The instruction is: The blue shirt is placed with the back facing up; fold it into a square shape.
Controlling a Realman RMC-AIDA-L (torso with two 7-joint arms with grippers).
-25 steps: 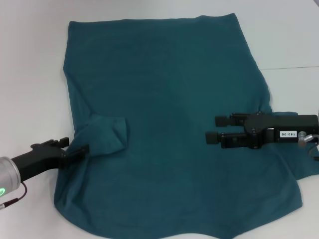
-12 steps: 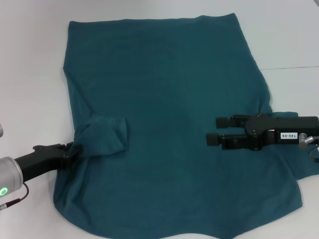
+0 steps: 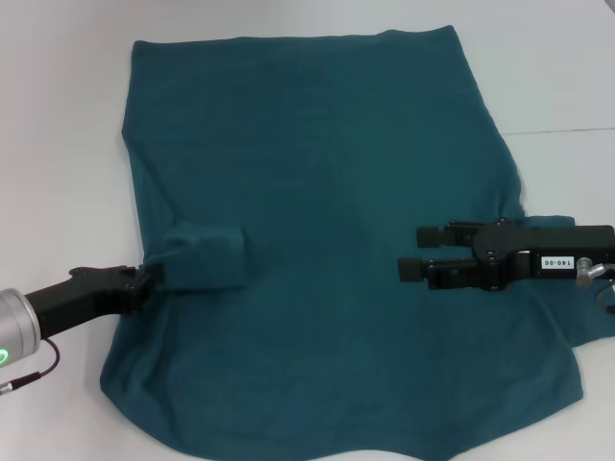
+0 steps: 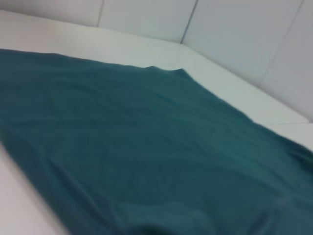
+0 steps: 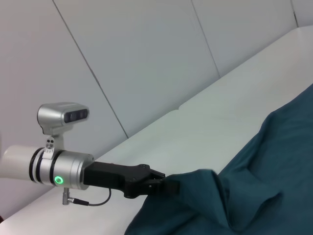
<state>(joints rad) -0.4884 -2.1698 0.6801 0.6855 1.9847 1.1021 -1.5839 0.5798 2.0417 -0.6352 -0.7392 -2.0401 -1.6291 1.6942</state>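
While the blue shirt (image 3: 327, 250) lies spread back-up across the white worktop (image 3: 58, 144), the left hand (image 3: 144, 280) grips the left sleeve at the shirt's edge, its fingers closed on the fabric. That sleeve is folded inward onto the shirt's body, forming a small flap beside the hand. The right hand (image 3: 411, 252) hovers over the shirt's right side, near the right sleeve, its two fingers apart and pointing toward the middle of the garment, holding nothing. From the right wrist view, the left hand (image 5: 159, 186) pinches bunched teal cloth just above the worktop (image 5: 234, 127).
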